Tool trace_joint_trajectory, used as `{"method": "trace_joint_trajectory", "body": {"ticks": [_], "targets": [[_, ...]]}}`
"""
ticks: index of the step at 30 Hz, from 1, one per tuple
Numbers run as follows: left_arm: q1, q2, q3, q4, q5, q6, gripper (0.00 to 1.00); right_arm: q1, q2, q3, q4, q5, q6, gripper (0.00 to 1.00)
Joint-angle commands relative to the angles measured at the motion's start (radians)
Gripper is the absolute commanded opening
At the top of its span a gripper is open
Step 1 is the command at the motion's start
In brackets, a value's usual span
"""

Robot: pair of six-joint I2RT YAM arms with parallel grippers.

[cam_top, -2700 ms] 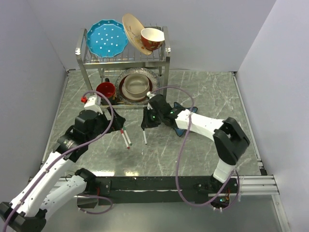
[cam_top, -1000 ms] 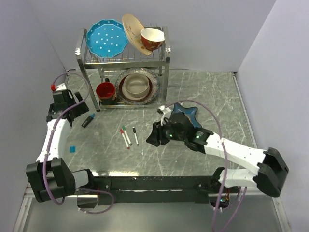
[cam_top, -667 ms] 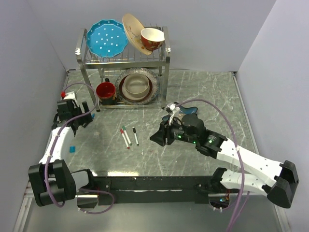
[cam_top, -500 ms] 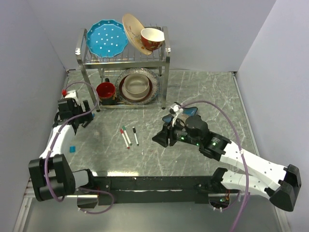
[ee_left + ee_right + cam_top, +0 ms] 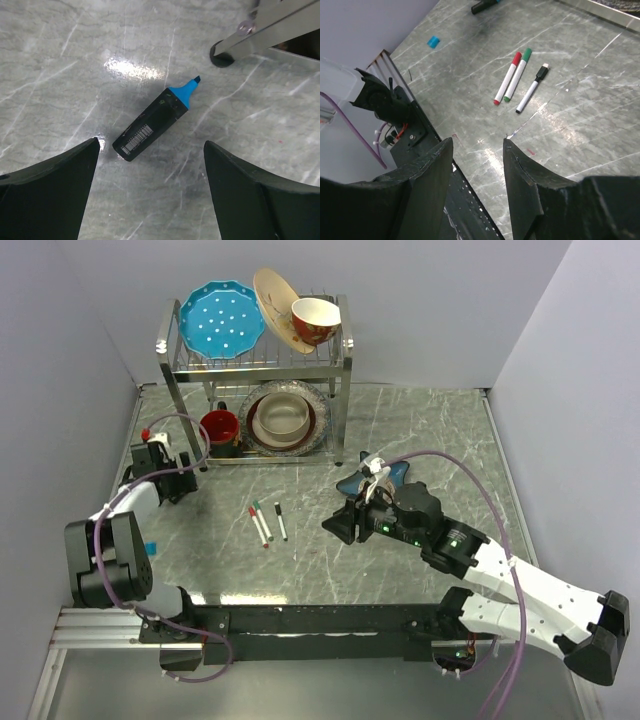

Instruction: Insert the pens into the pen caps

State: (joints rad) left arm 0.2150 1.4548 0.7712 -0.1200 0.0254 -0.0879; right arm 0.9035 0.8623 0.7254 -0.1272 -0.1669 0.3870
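Note:
A short dark marker [image 5: 155, 122] with an uncapped blue tip lies flat on the marble. My left gripper [image 5: 151, 142] hangs open over it, its jaws wide, the barcoded end just ahead of the gap. In the top view that gripper [image 5: 165, 478] hides the marker. A small blue cap [image 5: 150, 548] [image 5: 434, 41] lies alone near the left edge. Three white-barrelled pens lie side by side: red [image 5: 258, 525] [image 5: 507, 77], green [image 5: 264, 519] [image 5: 517, 75], black [image 5: 280, 522] [image 5: 532, 87]. My right gripper [image 5: 338, 525] [image 5: 477, 141] is open and empty, right of the pens.
The dish rack [image 5: 250, 360] stands at the back with plates and bowls; its left leg [image 5: 222, 52] is close beyond the marker. A red mug [image 5: 218, 427] sits under the rack. A blue star-shaped dish [image 5: 385, 470] lies behind my right arm. The table's front rail [image 5: 415, 135] is close by my right fingers.
My left gripper has swung towards the left wall and now covers the marker. My right gripper has drifted slightly right, away from the pens. The pens have not moved.

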Motion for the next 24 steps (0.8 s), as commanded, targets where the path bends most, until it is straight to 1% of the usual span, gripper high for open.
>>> {"method": "trace_joint_trajectory", "body": {"ticks": [1,7,11,12,14,18,20,24], "targets": [[0.004,0.039,0.056,0.020,-0.010,0.039,0.88,-0.002,-0.043,-0.001,0.015,0.038,-0.016,0.52],[0.003,0.108,0.120,-0.007,-0.012,0.066,0.83,-0.002,-0.062,-0.003,0.015,0.061,-0.025,0.52],[0.003,0.145,0.131,-0.024,-0.015,0.062,0.79,0.000,-0.065,0.003,0.008,0.064,-0.028,0.52],[0.003,0.160,0.132,-0.029,-0.012,0.062,0.76,-0.002,-0.069,0.003,0.008,0.064,-0.030,0.52],[-0.002,0.177,0.134,-0.044,0.001,0.066,0.74,-0.002,-0.075,-0.001,0.005,0.072,-0.030,0.52],[-0.052,0.205,0.142,-0.078,-0.022,0.077,0.72,0.000,-0.101,-0.011,-0.009,0.089,-0.031,0.52],[-0.074,0.220,0.137,-0.092,-0.061,0.077,0.71,-0.002,-0.114,-0.014,-0.015,0.095,-0.031,0.52],[-0.115,0.222,0.126,-0.115,-0.081,0.077,0.64,-0.002,-0.144,-0.014,-0.026,0.104,-0.033,0.52]]}}
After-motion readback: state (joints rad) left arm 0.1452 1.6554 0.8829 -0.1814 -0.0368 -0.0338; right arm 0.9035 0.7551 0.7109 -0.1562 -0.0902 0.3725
